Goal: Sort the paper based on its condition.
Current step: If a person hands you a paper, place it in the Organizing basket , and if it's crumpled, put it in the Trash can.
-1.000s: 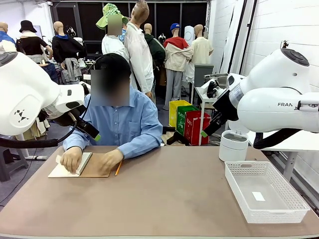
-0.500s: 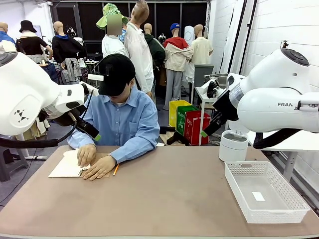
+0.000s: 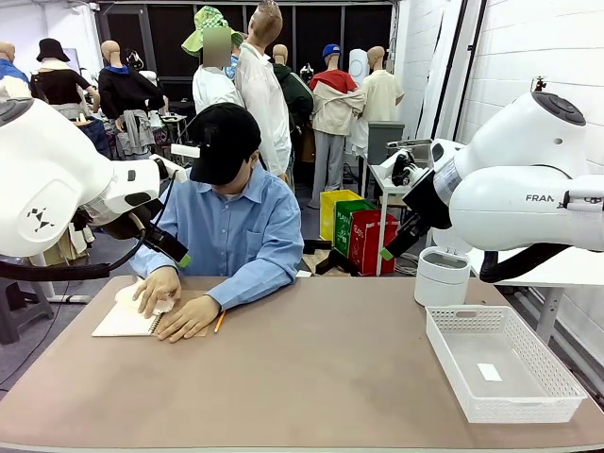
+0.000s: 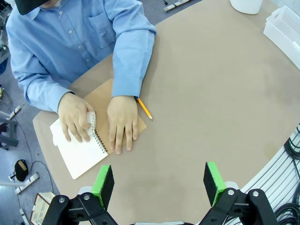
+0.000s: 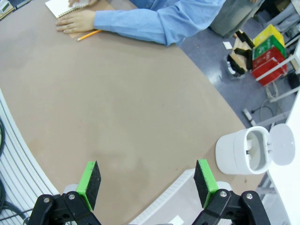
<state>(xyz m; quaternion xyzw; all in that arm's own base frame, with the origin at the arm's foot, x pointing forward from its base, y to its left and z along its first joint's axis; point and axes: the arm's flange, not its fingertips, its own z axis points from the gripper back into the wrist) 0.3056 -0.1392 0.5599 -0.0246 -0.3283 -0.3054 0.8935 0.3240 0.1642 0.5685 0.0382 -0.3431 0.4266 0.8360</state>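
At the table's far left lies an open spiral notebook (image 3: 118,324) (image 4: 80,152) (image 5: 60,5). A person in a blue shirt has both hands on it. One hand (image 4: 74,121) presses on the white paper (image 3: 129,295) (image 4: 91,118), which bunches up at the spiral. The other hand (image 4: 122,123) lies flat on the brown cover. My left gripper (image 4: 159,182) hangs open high above the table in front of the notebook, holding nothing. My right gripper (image 5: 147,180) is open too, over the table's right part, far from the paper.
An orange pencil (image 3: 221,321) (image 4: 144,108) lies just right of the notebook. A white mesh basket (image 3: 510,392) stands at the right front, with a small white scrap in it. Behind it is a white lidded bin (image 3: 442,276) (image 5: 245,152), lid open.
The person has leaned further over the notebook, and the hand on the white page has slid to the spiral, bunching the paper. Neither arm has moved.
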